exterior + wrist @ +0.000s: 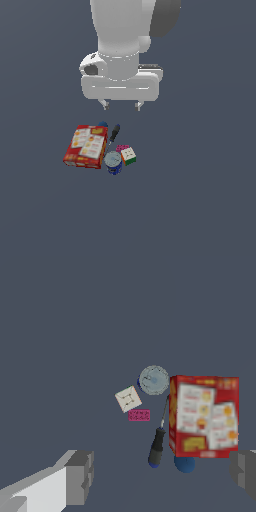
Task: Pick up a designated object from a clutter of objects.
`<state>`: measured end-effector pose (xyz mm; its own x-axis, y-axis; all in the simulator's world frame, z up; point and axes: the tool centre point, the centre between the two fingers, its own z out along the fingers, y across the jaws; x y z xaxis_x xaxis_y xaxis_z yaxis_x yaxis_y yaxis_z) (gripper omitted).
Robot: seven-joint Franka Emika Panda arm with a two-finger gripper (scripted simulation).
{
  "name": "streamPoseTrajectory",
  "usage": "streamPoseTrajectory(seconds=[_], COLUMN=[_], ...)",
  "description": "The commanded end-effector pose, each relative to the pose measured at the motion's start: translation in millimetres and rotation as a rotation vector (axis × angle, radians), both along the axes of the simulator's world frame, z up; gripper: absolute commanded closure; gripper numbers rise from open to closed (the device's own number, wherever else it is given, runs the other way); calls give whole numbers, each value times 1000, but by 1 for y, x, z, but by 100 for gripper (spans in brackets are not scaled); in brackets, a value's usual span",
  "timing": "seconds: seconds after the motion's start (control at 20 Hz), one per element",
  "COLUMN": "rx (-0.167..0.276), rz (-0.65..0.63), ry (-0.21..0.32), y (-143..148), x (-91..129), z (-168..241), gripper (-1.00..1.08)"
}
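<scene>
My gripper point(121, 105) hangs above the grey floor point(200, 200) with its two fingers spread wide and nothing between them; in the wrist view one pad point(80, 477) sits well apart from the other.

Nearest in the exterior view is the blue can point(113, 163), the thing I am after. It stands upright with its silvery-grey top up. Pale marks show on its dark side, too small to read. On the exterior view's left it sits just beside, perhaps touching, the near corner of the red box point(86, 146). On its right the puzzle cube point(127, 154) is just beside it in that view, while the wrist view shows a narrow strip of floor between them. The cube shows white and green faces.

The red box lies flat, and its lid carries pale panels with orange spots. The printing is blurred in both views and I can read no word or brand.

The screwdriver point(114, 133) lies along the box's long edge, its black handle at the far end and its thin shaft point(164, 412) aimed at the can. A small blue round thing point(102, 124) peeps out at the box's far edge.

Around the cluster the floor runs bare to every border. The can's near side faces open ground.
</scene>
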<state>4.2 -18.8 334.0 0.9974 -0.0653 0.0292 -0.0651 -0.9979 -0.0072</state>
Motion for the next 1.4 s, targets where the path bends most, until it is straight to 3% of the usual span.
streamPoseTrajectory(seconds=[0.0,0.75,1.35], rx=[0,-15,-10], rz=[0,22,63], ry=[0,-34,-14], y=[0,-2,-15], x=[0,4,32], z=[0,6,-57], gripper=[-92,-92,-92])
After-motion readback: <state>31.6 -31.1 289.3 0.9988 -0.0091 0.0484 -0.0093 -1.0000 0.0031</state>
